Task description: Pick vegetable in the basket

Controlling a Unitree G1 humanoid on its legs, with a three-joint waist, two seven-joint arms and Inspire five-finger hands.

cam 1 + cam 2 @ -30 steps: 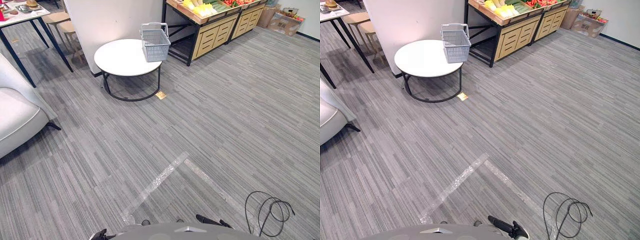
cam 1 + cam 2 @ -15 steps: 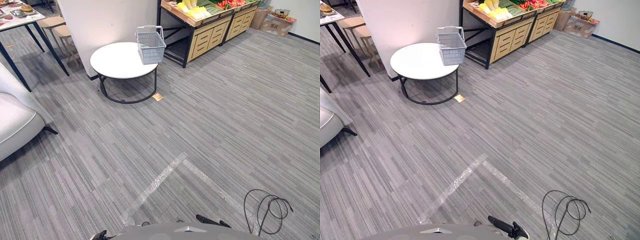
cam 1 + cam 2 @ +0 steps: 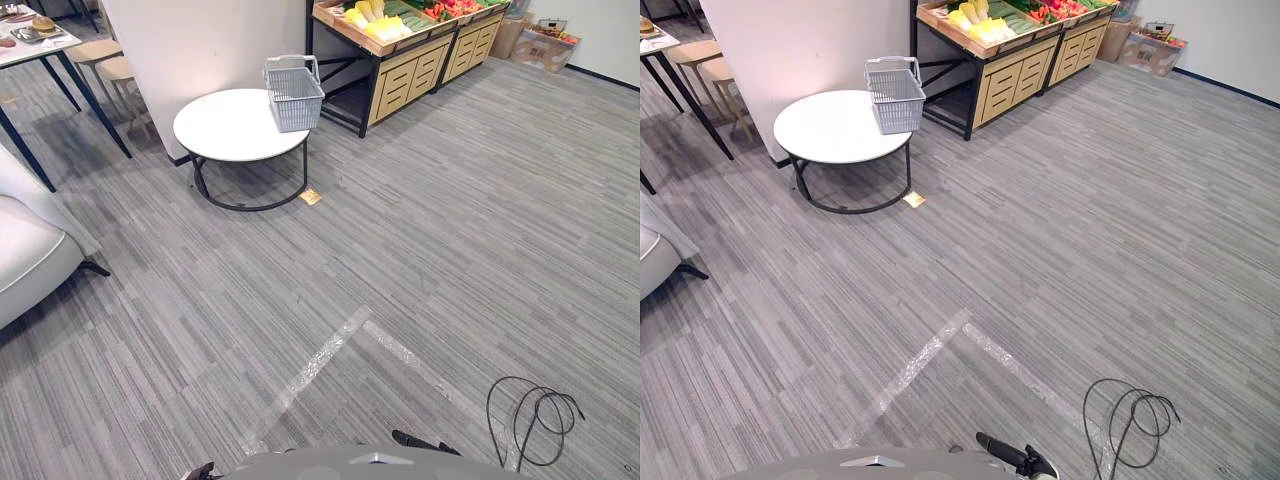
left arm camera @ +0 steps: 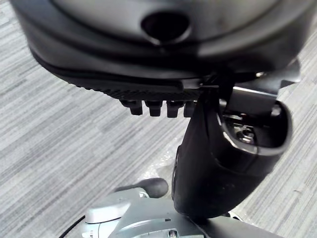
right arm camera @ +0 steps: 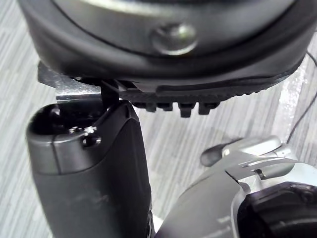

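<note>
Step in hand, as judged: approach. Walk toward the produce stand (image 3: 405, 62), keeping clear of the round table (image 3: 225, 130). The vegetables (image 3: 372, 18) lie on the stand's top; the basket (image 3: 294, 85) stands at the table's far right edge. Left hand (image 4: 213, 168) and right hand (image 5: 94, 183): fingers relaxed, holding and touching nothing.

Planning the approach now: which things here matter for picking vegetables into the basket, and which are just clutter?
For the job: grey basket on the round table; vegetables on the wooden stand; left hand and right hand, both empty.
Lying about: sofa, dining table, stools, cardboard boxes, floor tape, yellow tag on floor.
</note>
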